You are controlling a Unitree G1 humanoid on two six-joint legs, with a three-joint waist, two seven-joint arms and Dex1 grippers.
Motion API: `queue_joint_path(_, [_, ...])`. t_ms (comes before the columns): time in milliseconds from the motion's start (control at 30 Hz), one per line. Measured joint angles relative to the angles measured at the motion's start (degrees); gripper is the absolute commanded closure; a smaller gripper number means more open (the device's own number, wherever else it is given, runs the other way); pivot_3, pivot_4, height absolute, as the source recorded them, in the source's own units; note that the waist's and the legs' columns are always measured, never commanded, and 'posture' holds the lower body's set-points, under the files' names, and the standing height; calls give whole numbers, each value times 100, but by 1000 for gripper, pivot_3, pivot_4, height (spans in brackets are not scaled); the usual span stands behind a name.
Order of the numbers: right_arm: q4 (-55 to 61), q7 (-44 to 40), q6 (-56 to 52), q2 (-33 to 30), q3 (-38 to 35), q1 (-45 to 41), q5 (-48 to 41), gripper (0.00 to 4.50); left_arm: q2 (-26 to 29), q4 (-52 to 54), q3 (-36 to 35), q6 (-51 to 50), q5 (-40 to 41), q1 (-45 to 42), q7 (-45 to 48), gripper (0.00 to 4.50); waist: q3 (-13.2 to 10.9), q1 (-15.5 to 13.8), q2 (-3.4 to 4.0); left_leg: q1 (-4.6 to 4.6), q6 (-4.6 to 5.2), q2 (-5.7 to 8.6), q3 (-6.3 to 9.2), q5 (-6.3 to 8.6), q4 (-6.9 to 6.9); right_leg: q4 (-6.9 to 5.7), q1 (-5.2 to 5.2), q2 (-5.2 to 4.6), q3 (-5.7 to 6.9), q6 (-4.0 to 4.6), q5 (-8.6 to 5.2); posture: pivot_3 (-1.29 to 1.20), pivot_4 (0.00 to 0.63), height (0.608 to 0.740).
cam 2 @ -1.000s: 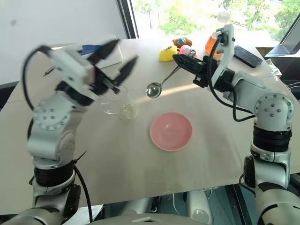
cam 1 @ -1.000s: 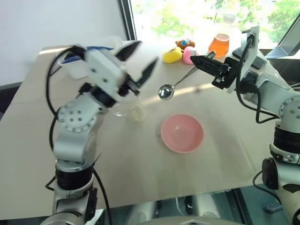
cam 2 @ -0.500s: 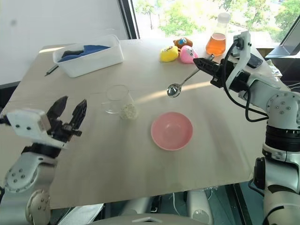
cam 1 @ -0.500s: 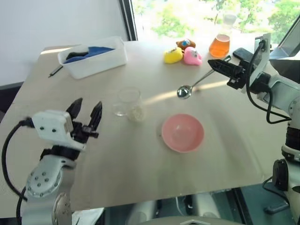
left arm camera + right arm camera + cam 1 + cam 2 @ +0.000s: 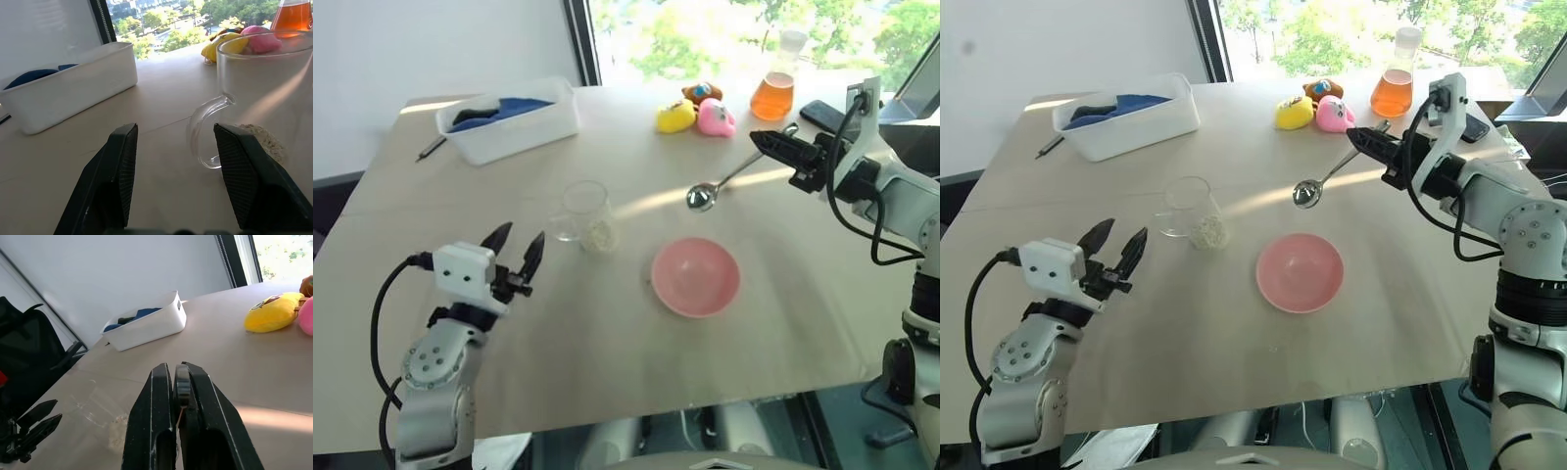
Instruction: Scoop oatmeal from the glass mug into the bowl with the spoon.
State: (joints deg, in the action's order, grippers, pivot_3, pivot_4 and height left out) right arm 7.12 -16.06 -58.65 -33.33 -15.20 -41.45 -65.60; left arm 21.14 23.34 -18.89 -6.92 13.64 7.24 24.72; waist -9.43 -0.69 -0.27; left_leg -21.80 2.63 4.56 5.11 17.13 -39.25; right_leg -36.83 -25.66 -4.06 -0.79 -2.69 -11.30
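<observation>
Spoon [image 5: 1324, 179] aloft in right fingers [image 5: 1359, 140]

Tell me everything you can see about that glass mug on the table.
The glass mug is a small, clear, colourless cylinder with a curved glass handle. It stands upright on the pale table, between the white tub and the pink bowl. A small heap of pale oatmeal shows at its base on the bowl's side. No gripper touches it; the left gripper hangs open close by, short of it.
</observation>
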Motion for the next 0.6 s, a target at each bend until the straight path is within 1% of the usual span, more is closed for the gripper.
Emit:
queue_joint_path(133, [92, 83, -2, 0, -59, -1, -3, 4500, 69, -256, 165, 115, -59, -85, 61, 1904, 0, 0, 0, -1, 1, 0, 0, 0, 0, 2, 0, -1, 0, -1, 1, 0, 150, 740])
queue_joint_path(600, [137, 189, -123, -7, -102, 0, -20, 4500, 200, -1522, 607, 623, -339, -1016, 125, 1904, 0, 5, 0, -2, 1, 0, 0, 0, 0, 2, -1, -1, -1, -4, 3, 0, 150, 740])
